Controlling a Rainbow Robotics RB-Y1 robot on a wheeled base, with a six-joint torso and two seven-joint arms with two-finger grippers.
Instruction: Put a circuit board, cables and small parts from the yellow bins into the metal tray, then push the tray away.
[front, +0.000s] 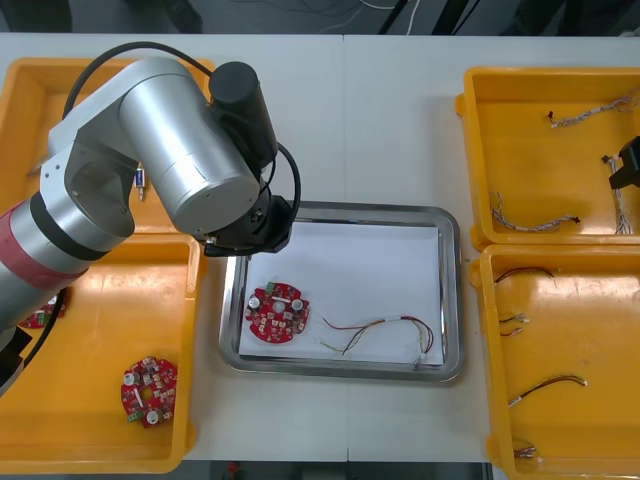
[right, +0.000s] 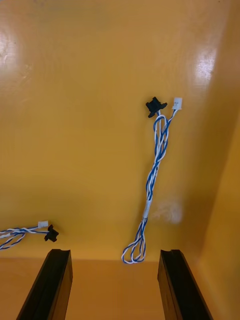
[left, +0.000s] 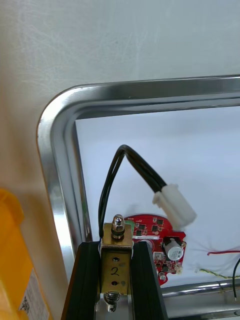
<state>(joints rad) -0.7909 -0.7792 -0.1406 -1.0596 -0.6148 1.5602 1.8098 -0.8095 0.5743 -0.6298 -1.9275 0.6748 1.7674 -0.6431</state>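
Observation:
My left gripper (left: 116, 246) is shut on a small metal part (left: 116, 262) marked "2", whose black cable (left: 112, 175) loops up to a white plug (left: 176, 206). It hangs over the left back corner of the metal tray (left: 54, 150). In the tray (front: 452, 290) lie a round red circuit board (front: 278, 312) and a red and yellow cable (front: 385, 333). My left arm (front: 170, 150) covers that corner from above. My right gripper (right: 114, 255) stands open over a twisted blue and white cable (right: 157, 165) in the back right yellow bin (front: 520, 150).
A second blue and white cable (right: 20, 234) lies beside the right gripper's fingers. The front right bin (front: 600, 340) holds several cables. Two circuit boards (front: 148, 390) lie in the front left bin, and a small metal part (front: 140, 183) in the back left bin.

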